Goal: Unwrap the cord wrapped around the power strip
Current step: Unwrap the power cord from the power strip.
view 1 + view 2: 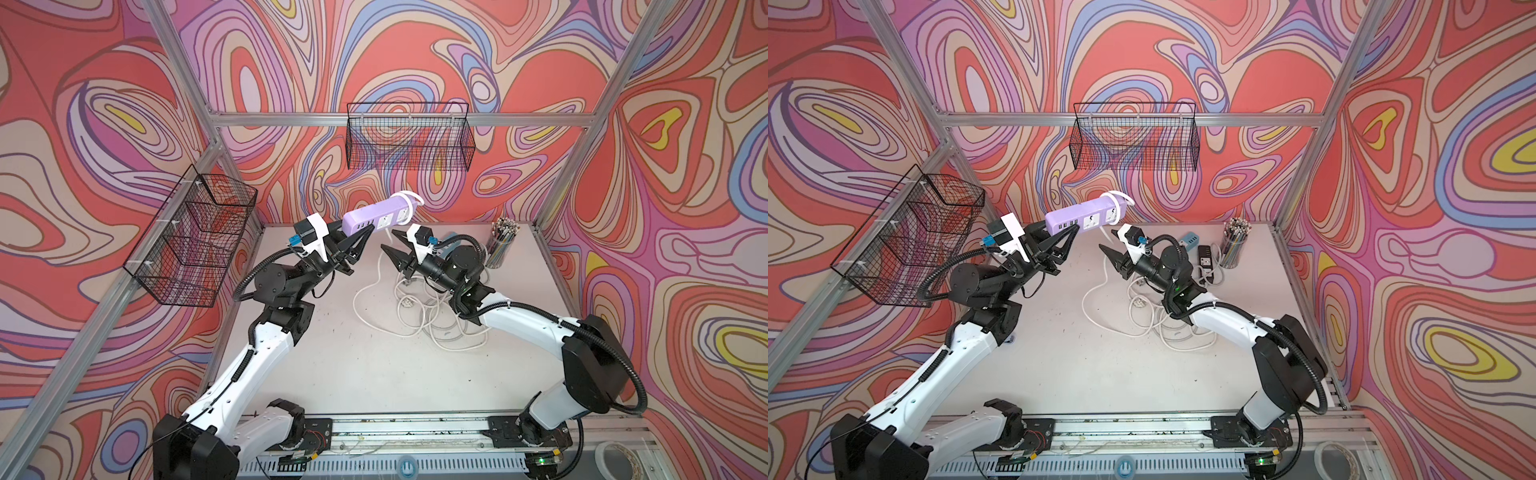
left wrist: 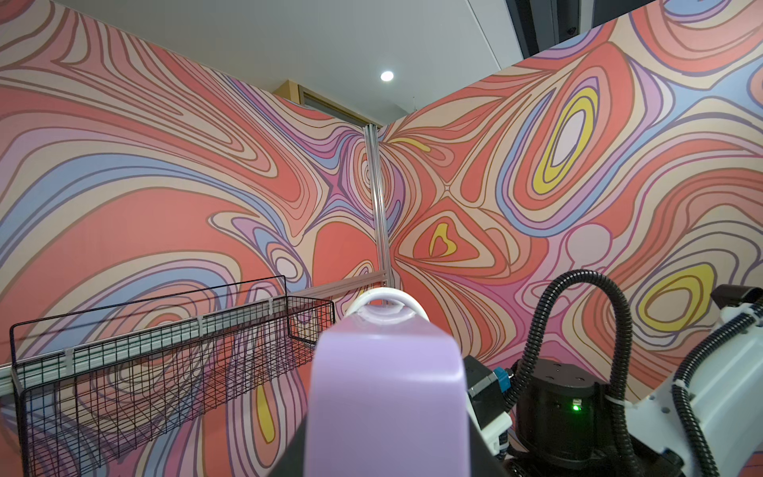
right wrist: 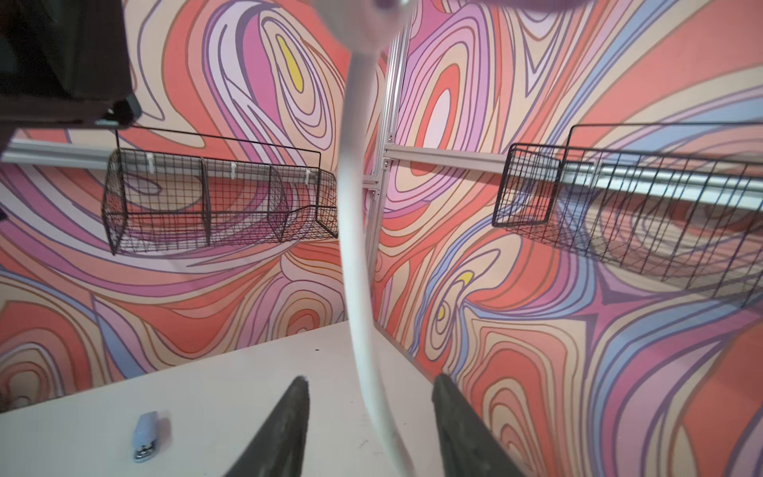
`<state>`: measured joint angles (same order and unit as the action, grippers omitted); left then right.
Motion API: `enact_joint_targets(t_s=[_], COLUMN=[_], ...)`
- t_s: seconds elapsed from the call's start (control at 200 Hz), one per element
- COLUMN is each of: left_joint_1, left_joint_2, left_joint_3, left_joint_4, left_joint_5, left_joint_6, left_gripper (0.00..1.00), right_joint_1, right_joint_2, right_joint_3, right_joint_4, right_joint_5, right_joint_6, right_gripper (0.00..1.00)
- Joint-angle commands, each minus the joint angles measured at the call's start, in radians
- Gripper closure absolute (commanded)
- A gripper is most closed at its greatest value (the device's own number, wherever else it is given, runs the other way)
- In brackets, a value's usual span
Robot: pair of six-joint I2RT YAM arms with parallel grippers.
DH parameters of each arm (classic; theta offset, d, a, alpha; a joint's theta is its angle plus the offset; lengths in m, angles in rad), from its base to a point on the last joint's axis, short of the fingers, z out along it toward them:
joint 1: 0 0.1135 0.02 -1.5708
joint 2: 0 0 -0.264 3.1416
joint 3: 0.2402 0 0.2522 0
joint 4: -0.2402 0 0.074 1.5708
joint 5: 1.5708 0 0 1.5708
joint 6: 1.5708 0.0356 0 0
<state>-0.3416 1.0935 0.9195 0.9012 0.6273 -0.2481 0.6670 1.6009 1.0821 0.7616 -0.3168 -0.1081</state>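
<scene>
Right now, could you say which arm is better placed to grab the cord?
Likely the right: the right gripper, open, straddles the cord, while the left gripper holds the power strip aloft.

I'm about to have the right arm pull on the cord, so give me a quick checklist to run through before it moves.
1. Power strip held off the table by the left gripper, jaws shut: ok.
2. Cord runs between the right gripper jaws: ok.
3. Right jaws closed on the cord: not ok, they stand apart.
4. Cord clear of the strip: not ok, a loop rings its far end.
5. Slack pile on the table free of knots: cannot tell.
</scene>
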Motion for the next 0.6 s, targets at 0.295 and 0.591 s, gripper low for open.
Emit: enact_joint_targets(t_s=[0.295,0.591], left_joint_1=[-0.006,-0.005], left_joint_2=[-0.034,-0.017], left_joint_3=[-0.011,-0.011], left_joint_4=[0.09,0.1], left_joint_5=[-0.011,-0.005], left_joint_6=[0.002,-0.016], left_gripper=[1.0,1.0], right_joint_1=[-0.077,-0.231], right_joint_2=[-0.015,-0.027], right_joint_3=[-0.013,0.145], right_joint_4=[0.081,-0.037], right_joint_5=[-0.017,-0.122], right_joint_6=[0.11,0.129], right_gripper=[1.0,1.0])
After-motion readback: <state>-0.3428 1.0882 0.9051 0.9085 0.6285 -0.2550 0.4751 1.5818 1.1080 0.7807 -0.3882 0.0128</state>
